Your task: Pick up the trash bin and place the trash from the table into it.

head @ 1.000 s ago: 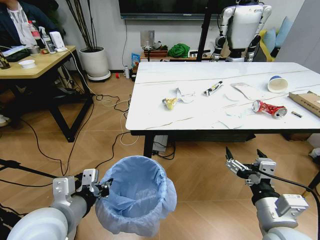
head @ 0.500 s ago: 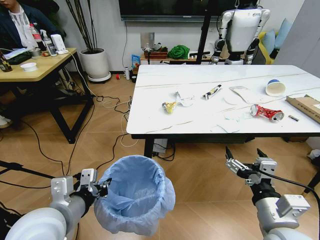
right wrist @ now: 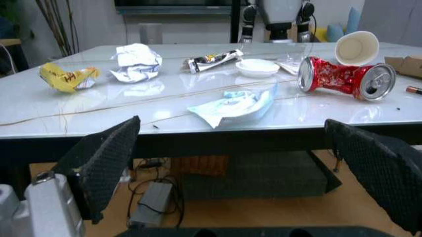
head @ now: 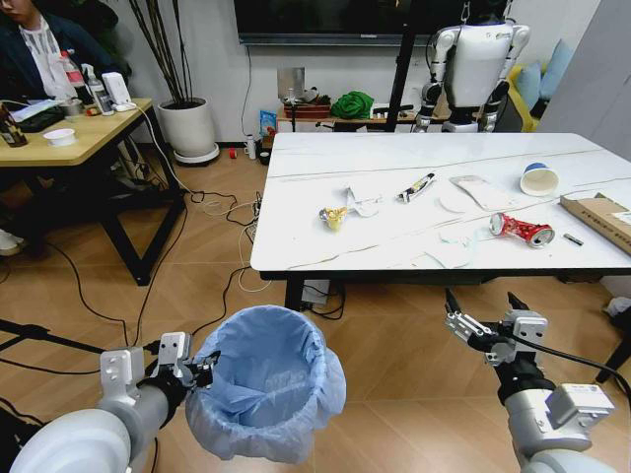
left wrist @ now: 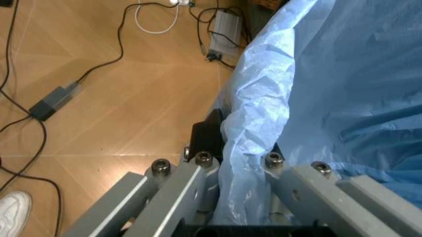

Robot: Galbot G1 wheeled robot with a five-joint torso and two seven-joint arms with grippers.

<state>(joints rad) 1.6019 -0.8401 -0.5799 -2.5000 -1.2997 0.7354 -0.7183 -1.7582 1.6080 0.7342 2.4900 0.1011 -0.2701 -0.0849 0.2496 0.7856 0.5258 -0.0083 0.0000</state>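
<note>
Head view: left gripper lower left, clamped on the rim of the blue-lined trash bin at bottom centre. Right gripper lower right, fingers spread, holding nothing. Marble table mid-frame carries crushed red can, yellow wrapper, paper cup.

Left wrist view: fingers pinch the bag-covered rim.

Right wrist view: wide-open fingers frame the can upper right.

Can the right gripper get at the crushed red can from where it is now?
Probably yes. The right gripper hangs open in front of the table's near edge, and the crushed red can lies near that edge with nothing between, though the arm must reach forward first.
</note>
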